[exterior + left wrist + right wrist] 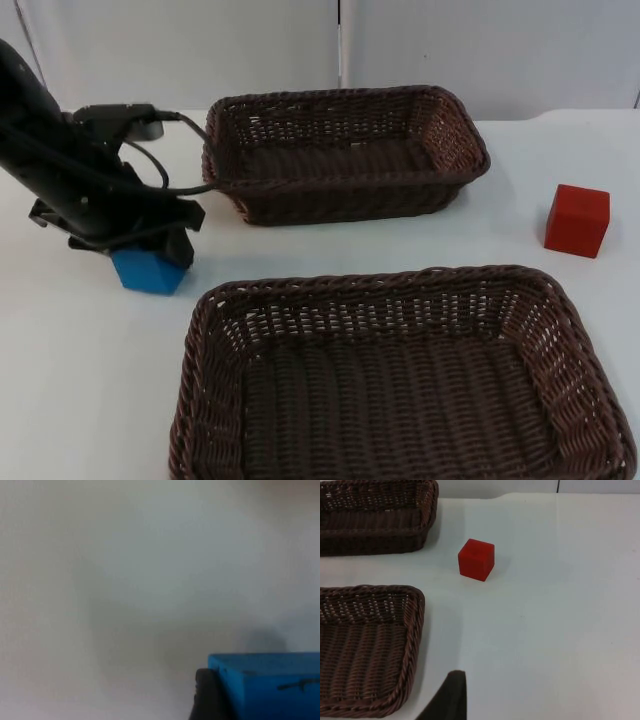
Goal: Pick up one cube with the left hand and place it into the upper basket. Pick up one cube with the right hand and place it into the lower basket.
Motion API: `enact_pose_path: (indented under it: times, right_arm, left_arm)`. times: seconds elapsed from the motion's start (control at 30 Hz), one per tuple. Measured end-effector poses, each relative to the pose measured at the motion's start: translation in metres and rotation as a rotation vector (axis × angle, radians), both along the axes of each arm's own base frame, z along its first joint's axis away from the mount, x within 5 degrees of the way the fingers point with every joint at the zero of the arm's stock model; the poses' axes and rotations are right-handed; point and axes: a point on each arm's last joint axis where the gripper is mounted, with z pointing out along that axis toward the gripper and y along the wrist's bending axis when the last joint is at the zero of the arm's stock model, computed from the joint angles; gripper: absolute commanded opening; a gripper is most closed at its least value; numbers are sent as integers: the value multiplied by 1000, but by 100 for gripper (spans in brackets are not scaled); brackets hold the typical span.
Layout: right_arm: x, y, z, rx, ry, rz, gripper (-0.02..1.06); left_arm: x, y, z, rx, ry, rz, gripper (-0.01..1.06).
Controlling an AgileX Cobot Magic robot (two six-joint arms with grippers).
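Observation:
A blue cube (150,272) sits at the table's left, tucked under my left gripper (152,252), which is shut on it. In the left wrist view a black fingertip (206,694) presses against the side of the blue cube (270,685). The red cube (577,220) stands alone at the right, on the table between the two baskets' right ends; the right wrist view has the red cube (476,559) well ahead of my right gripper (451,700), which waits high over the table's right side. The upper basket (345,95) and lower basket (390,280) both hold nothing.
Both baskets are dark brown wicker; the right wrist view catches the upper basket (380,540) and the lower basket (415,630) at their right ends. White table (80,380) lies open left of the lower basket. The grey partition wall (450,40) closes the back.

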Motion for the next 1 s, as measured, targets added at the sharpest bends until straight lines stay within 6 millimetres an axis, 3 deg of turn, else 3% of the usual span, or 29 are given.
enact_pose_path:
  times: [0.1,0.13,0.27,0.3,0.4,0.43,0.57,0.6,0.7,1.0]
  right_arm:
    - [0,0,0,0,0,0,105]
    - [0,0,0,0,0,0,105]
    - [0,0,0,0,0,0,105]
    - [0,0,0,0,0,0,105]
    - [0,0,0,0,0,0,105]
    - [0,0,0,0,0,0,105]
    - [0,0,0,0,0,0,105]
    - [0,0,0,0,0,0,105]
    - [0,0,0,0,0,0,105]
    - [0,0,0,-9,-1,5,105]
  left_arm:
    - [0,-1,25,-15,-43,-5,0]
    - [0,-1,25,-15,-43,-5,0]
    - [-8,-4,71,-52,-103,-30,0]
    - [-8,-4,71,-52,-103,-30,0]
    - [-18,-5,109,-81,-154,-42,0]
    - [-18,-5,109,-81,-154,-42,0]
    - [-32,-5,150,-109,-221,-53,0]
    - [-32,-5,150,-109,-221,-53,0]
    - [-45,-5,178,-129,-268,-63,0]
    - [-62,-5,207,-147,-316,-82,0]
